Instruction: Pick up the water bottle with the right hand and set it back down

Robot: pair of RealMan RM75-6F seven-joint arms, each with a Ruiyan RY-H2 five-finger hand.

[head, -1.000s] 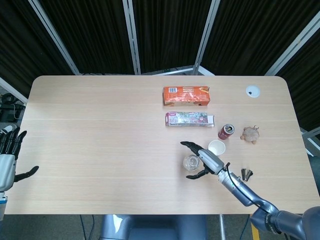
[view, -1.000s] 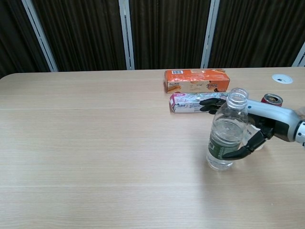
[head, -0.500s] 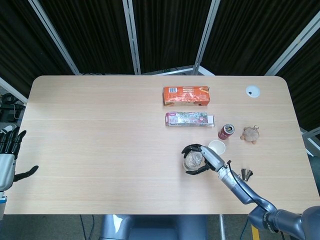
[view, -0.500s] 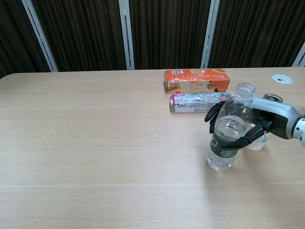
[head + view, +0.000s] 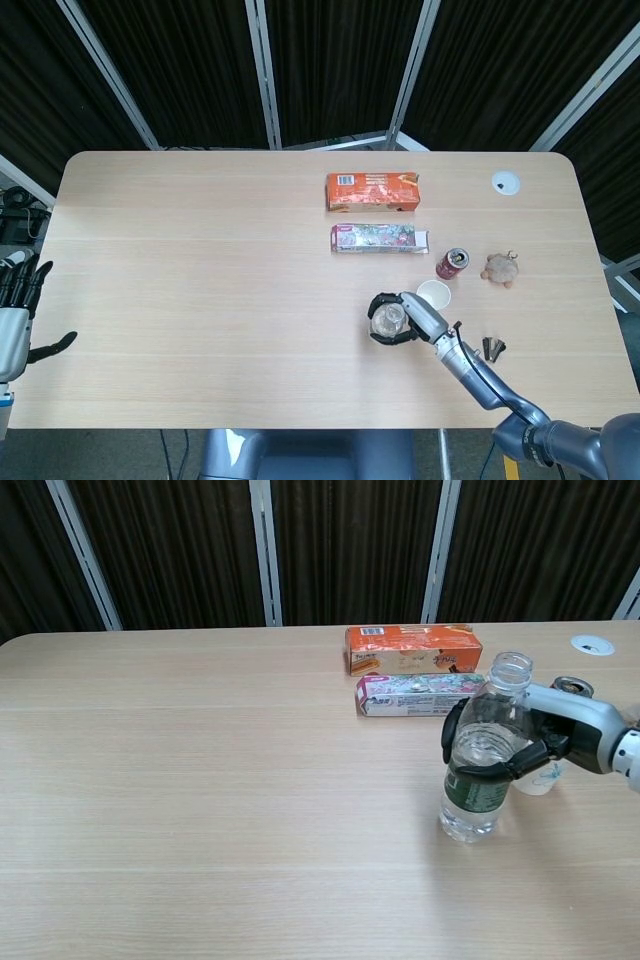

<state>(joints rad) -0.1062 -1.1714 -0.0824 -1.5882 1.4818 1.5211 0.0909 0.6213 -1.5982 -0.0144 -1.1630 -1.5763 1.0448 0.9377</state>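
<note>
The right hand point(image 5: 545, 742) wraps its dark fingers point(image 5: 482, 772) around the middle of the water bottle point(image 5: 483, 763), which stands upright and uncapped on the light wood desk point(image 5: 200, 780). Just beside it sits a white paper cup point(image 5: 433, 294), then a soda can point(image 5: 452, 263). Farther back lie a pink box point(image 5: 379, 239) and an orange box point(image 5: 372, 190). Black curtains hang behind. The left hand point(image 5: 14, 318) hovers at the desk's edge, fingers spread, holding nothing.
</note>
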